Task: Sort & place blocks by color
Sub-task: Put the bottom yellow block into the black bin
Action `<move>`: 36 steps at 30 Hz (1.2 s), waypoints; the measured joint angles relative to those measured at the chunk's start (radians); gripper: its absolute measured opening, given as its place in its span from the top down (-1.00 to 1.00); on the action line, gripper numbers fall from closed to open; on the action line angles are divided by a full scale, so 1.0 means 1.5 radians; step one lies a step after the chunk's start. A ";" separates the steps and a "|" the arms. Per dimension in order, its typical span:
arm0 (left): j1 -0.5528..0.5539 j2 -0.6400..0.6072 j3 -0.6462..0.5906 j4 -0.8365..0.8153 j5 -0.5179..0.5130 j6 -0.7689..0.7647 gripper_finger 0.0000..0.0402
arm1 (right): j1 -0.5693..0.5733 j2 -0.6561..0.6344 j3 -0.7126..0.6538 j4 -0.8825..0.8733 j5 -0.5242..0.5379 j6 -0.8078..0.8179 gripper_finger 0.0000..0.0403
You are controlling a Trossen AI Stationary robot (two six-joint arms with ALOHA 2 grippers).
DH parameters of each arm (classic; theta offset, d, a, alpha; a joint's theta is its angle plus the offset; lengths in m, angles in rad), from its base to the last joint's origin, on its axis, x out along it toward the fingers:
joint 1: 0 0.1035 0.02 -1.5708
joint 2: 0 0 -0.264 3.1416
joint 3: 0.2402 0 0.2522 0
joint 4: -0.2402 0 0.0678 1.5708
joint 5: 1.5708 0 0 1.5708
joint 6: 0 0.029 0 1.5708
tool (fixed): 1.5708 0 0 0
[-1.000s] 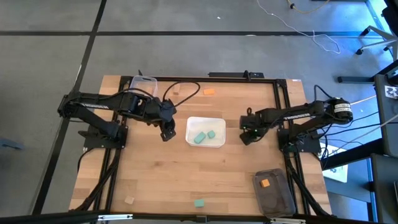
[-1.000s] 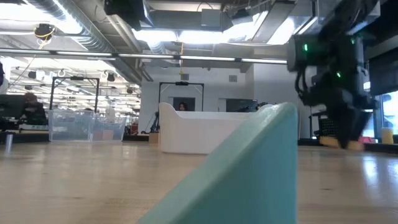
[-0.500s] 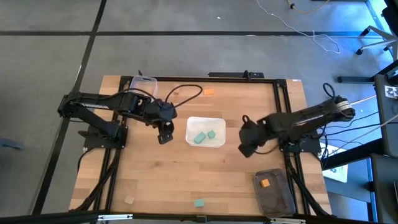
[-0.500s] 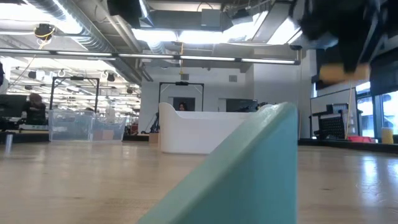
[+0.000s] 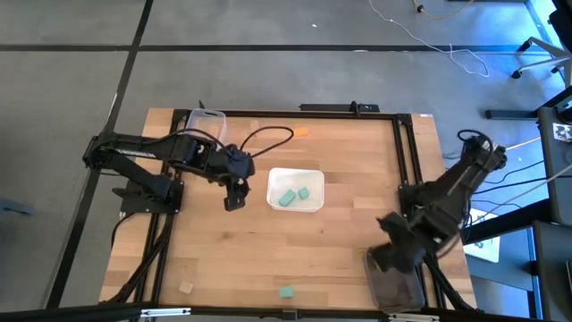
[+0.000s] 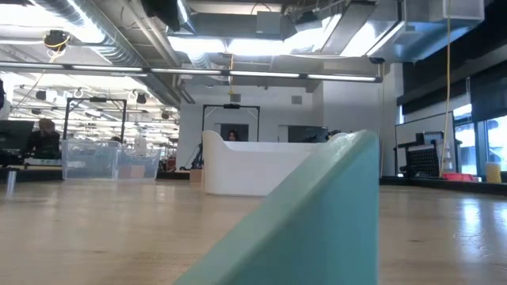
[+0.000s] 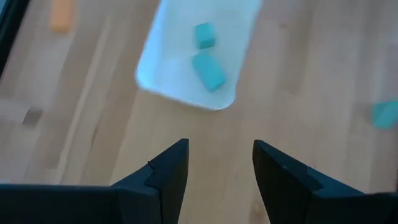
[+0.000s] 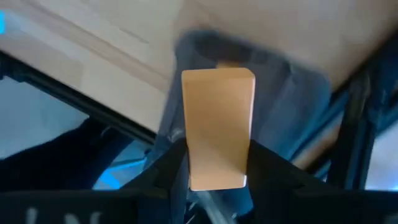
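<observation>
My right gripper (image 5: 390, 256) hovers over the dark tub (image 5: 394, 278) at the table's near right corner, shut on an orange block (image 8: 217, 124). Another orange block (image 8: 227, 64) lies in that tub. My left gripper (image 7: 214, 163) is open above bare table, just left of the white tray (image 5: 296, 190). Two teal blocks (image 5: 286, 198) (image 5: 304, 191) lie in that tray. A teal block (image 5: 286, 292) and a wood block (image 5: 186, 287) rest near the near edge. One orange block (image 5: 301, 132) lies near the far edge. My right gripper pinches the orange block between its two fingers, which are on its two opposite side faces at its lower end (image 8: 214, 171). The block stands out past the fingertips, lifted clear above the dark tub.
A clear tub (image 5: 206, 121) sits at the far left corner. A black cable (image 5: 268, 134) loops over the table by the left arm. In the low view the near teal block (image 6: 317, 222) fills the foreground, with the white tray (image 6: 261, 168) behind it.
My right gripper has risen from the table right of the white tray, lifting the orange block clear. It has swung toward the near right corner and now hangs over the dark tub, out of the low view. My left gripper has drifted slightly toward the near edge.
</observation>
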 joint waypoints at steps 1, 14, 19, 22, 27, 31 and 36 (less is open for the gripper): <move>0.000 0.000 0.000 0.009 0.010 0.021 0.15 | 0.021 0.003 0.000 0.003 0.000 0.044 0.37; 0.000 0.000 0.000 0.107 0.074 0.111 0.15 | 0.118 0.128 -0.002 0.055 -0.048 0.266 0.37; 0.000 0.000 0.000 0.107 0.073 0.111 0.15 | 0.118 0.185 -0.002 0.063 -0.048 0.264 0.37; 0.000 0.000 0.000 0.107 0.072 0.110 0.15 | 0.116 0.211 -0.002 0.088 -0.059 0.264 0.37; 0.000 0.000 0.000 0.107 0.072 0.110 0.15 | 0.110 0.255 -0.002 0.142 -0.064 0.262 0.37; 0.000 0.000 0.000 0.107 0.072 0.109 0.15 | 0.108 0.283 -0.002 0.180 -0.070 0.262 0.37; 0.000 0.000 0.000 0.107 0.072 0.109 0.15 | 0.108 0.310 -0.002 0.204 -0.096 0.245 0.37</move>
